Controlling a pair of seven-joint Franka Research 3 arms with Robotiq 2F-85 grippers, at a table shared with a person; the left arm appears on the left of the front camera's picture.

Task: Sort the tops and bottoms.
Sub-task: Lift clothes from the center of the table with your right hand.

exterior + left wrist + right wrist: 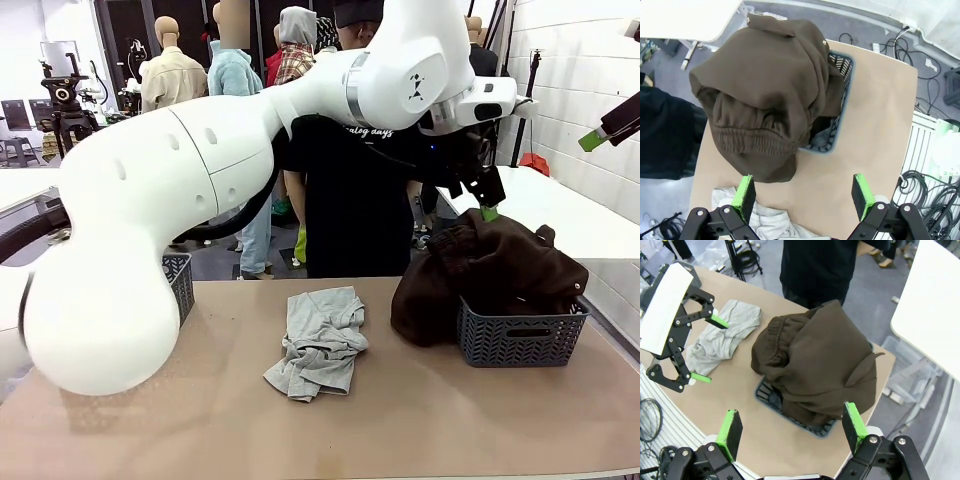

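The left arm (200, 170) is reaching from the left across the table (450, 420) to its right side, and the left gripper (487, 205) is hanging high above the table, clear of the dark brown bottoms (490, 265). Its jaws are standing wide apart with nothing between them: in the left wrist view its two green pads (745, 196) are framing bare tabletop and an edge of the light grey T-shirt (762, 220)

The brown bottoms are lying heaped over a grey mesh basket (520, 342) at the right of the table, covering most of its opening. The part with the gathered elastic waistband (752, 140) is spilling over the basket's left rim and resting on the tabletop

The T-shirt is lying crumpled near the middle of the table, left of the brown heap and near it, with a strip of bare table between them in the front view

The right gripper (598, 135) is hovering high at the right edge of the scene, well above the table. In the right wrist view its pads (731, 432) are standing far apart and holding nothing, and it is looking down on the brown heap and the basket under it

A second mesh basket (180, 282) is standing at the left of the table, mostly hidden behind the left arm. A person (350, 200) in a black T-shirt is standing at the far side
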